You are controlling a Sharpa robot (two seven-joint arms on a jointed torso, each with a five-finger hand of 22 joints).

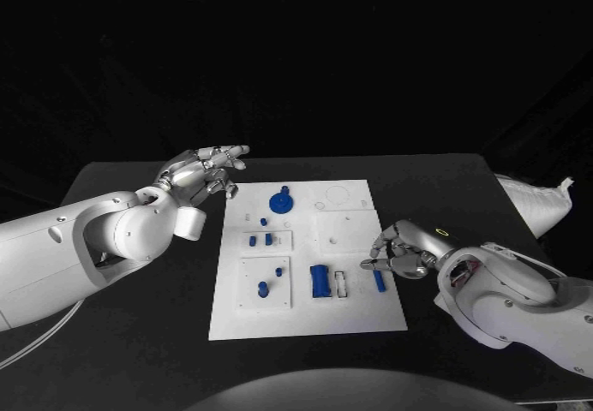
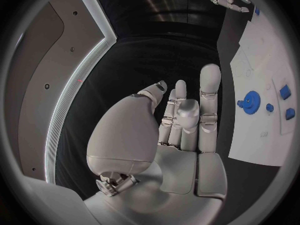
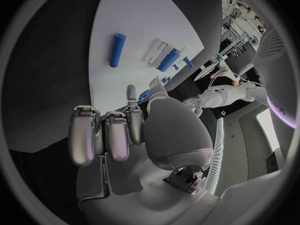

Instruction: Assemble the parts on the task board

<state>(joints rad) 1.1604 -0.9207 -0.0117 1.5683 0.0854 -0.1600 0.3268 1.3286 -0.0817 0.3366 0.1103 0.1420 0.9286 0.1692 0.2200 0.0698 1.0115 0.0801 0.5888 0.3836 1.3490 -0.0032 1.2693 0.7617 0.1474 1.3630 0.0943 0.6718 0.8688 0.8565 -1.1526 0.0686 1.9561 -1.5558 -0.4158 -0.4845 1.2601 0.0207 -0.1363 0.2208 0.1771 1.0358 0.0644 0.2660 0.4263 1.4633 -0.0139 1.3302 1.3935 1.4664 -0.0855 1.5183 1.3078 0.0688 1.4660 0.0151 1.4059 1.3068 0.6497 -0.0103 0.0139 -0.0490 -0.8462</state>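
Note:
The white task board point(image 1: 358, 312) lies in the middle of the black table. A blue gear point(image 1: 282, 203) sits near its far end, also seen as the gear point(image 2: 251, 99). Small blue pieces point(image 1: 260, 240) stand in a recessed square, and two more point(image 1: 270, 282) lie in the near square. Beside these lies a thick blue cylinder point(image 1: 321, 281). A blue peg point(image 1: 380, 281) lies loose by the right edge. My right hand point(image 1: 398, 253) hovers just beyond that peg with fingers curled in, holding nothing; the peg point(image 3: 117, 50) lies apart from the hand point(image 3: 125, 130). My left hand point(image 1: 207, 174) is raised off the board's far left corner, fingers point(image 2: 209, 100) extended, empty.
A small white frame piece point(image 1: 343, 285) lies beside the thick cylinder. A white cloth-like object point(image 1: 537, 201) sits at the table's right edge. Black table surface point(image 1: 148, 180) surrounds the board on all sides.

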